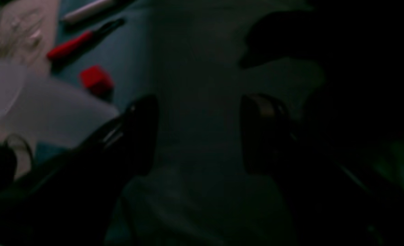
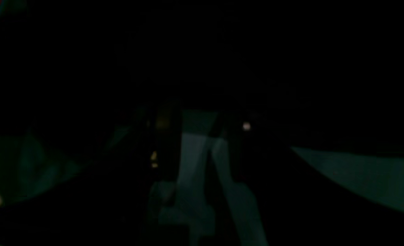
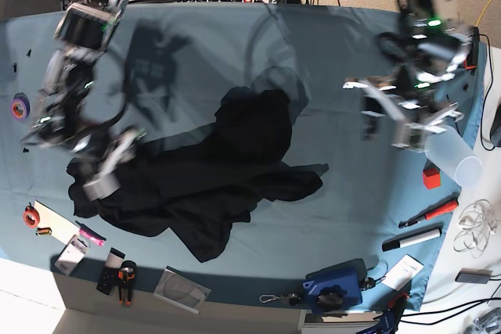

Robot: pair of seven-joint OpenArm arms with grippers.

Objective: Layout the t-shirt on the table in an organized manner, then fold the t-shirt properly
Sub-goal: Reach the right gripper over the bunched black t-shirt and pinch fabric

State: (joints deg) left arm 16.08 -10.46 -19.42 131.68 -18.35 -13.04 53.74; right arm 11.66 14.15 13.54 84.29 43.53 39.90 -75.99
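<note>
Base view, left to right: the right gripper [image 3: 106, 170] hangs over the left end of the t-shirt [image 3: 211, 174], its fingers well above the black cloth near the shirt's left edge. Motion blur hides whether any cloth is pinched there. The shirt lies crumpled on the table [image 3: 329, 60], spread across the middle-left of the teal surface, with a bunched lump rising toward the centre and a flap trailing to the right. No print shows; only black cloth faces up.

Farther right, the left gripper [image 3: 391, 111] hangs above bare teal cloth, well apart from the shirt's right tip, with nothing between its fingers. A clear plastic cup [image 3: 458, 166] lies just beside it, and a red block [image 3: 431, 177] and a red-handled tool [image 3: 428, 213] rest near the table's right edge.

Left wrist view: the left gripper's [image 1: 200, 133] two dark fingers stand wide apart over shadowed table, empty.

Right wrist view is nearly black. The right gripper's [image 2: 196, 136] fingers appear parted by a narrow gap, but I cannot tell whether cloth is held.
</note>
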